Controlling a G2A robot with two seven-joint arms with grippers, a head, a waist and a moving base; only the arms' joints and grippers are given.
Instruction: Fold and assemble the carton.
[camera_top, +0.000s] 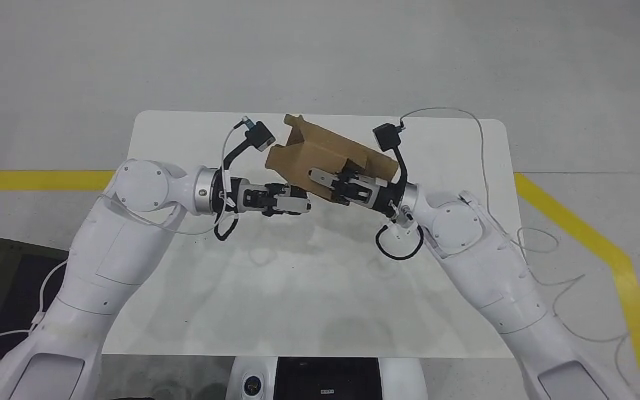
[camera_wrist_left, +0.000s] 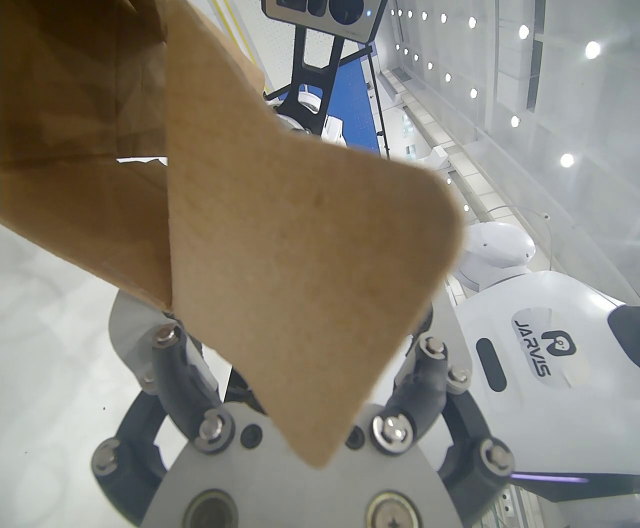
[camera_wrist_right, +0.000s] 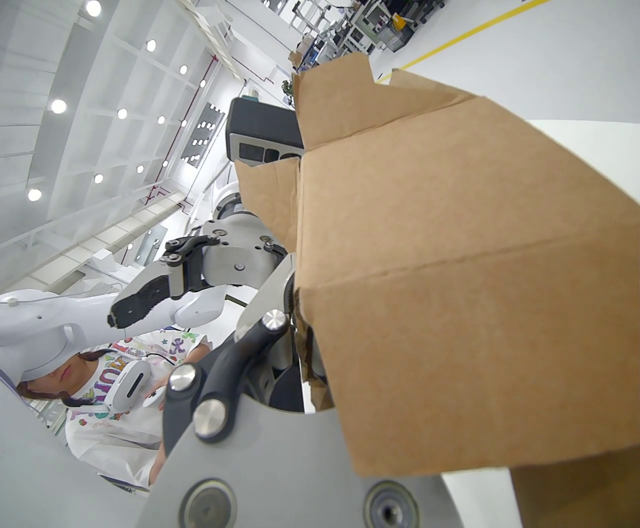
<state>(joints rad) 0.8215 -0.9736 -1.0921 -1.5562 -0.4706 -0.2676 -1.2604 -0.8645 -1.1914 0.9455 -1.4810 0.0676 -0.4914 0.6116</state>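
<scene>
A brown carton (camera_top: 312, 150) hangs above the white table (camera_top: 200, 300), partly unfolded, its flaps loose at the far end. My right gripper (camera_top: 328, 183) is shut on one wall of the carton (camera_wrist_right: 450, 260), with one finger (camera_wrist_right: 265, 320) pressed against the cardboard edge. My left gripper (camera_top: 293, 200) sits at the carton's near-left corner with its fingers spread open. A loose flap (camera_wrist_left: 300, 250) hangs between them and hides the tips. In the right wrist view one black-padded finger (camera_wrist_right: 142, 300) of the left gripper stands free of the cardboard.
The table's near half (camera_top: 320, 300) is bare white surface. Its side edges run beneath both arms. A yellow line (camera_top: 45, 180) marks the floor on either side of the table.
</scene>
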